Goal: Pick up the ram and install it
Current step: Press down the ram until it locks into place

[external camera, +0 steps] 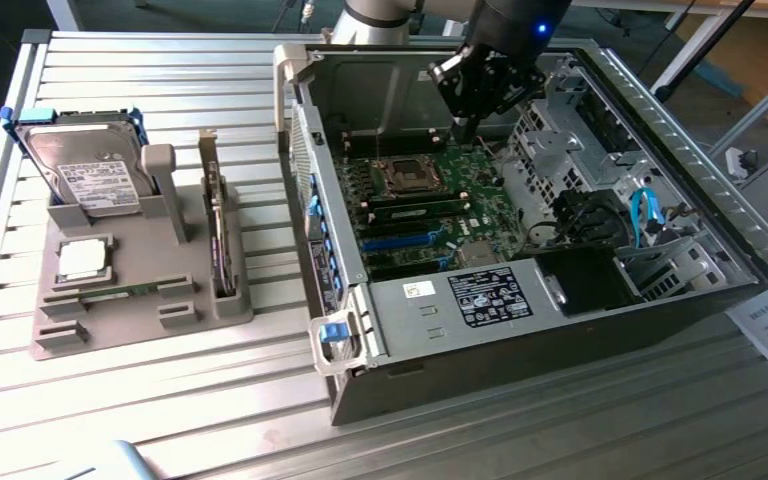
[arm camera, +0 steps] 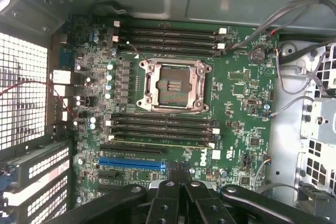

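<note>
Your tool [external camera: 471, 128] hovers above motherboard [external camera: 424, 200]; grip empty. One ram [arm camera: 163, 142] looks seated beside CPU socket [arm camera: 173, 85]. Install possibly done.

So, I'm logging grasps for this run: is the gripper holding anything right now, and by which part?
No, nothing. The gripper hangs above the motherboard inside the open case; one ram lies in the grey tray outside.
</note>
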Robot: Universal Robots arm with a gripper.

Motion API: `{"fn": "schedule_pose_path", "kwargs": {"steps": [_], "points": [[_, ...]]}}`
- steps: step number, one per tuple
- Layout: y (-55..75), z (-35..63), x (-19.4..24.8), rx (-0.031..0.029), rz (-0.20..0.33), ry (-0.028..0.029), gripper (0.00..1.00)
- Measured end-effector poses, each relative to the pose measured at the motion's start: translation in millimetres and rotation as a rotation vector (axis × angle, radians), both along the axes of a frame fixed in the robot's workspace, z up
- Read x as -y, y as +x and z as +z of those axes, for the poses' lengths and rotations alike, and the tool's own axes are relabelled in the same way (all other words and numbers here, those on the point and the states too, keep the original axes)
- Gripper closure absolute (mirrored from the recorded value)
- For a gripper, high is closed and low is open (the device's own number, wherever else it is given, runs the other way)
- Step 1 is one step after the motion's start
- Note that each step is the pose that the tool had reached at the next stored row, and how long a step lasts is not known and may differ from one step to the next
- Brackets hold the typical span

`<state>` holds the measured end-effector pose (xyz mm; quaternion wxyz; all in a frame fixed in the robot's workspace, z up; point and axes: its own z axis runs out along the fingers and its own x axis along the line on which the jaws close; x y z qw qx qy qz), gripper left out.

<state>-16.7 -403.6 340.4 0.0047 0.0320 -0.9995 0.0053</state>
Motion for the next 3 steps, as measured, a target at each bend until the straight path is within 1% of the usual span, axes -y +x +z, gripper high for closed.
{"fn": "schedule_pose_path", "kwargs": {"steps": [3], "points": [[0.0,0.0,0.0,0.0,0.0,0.0,0.89]]}}
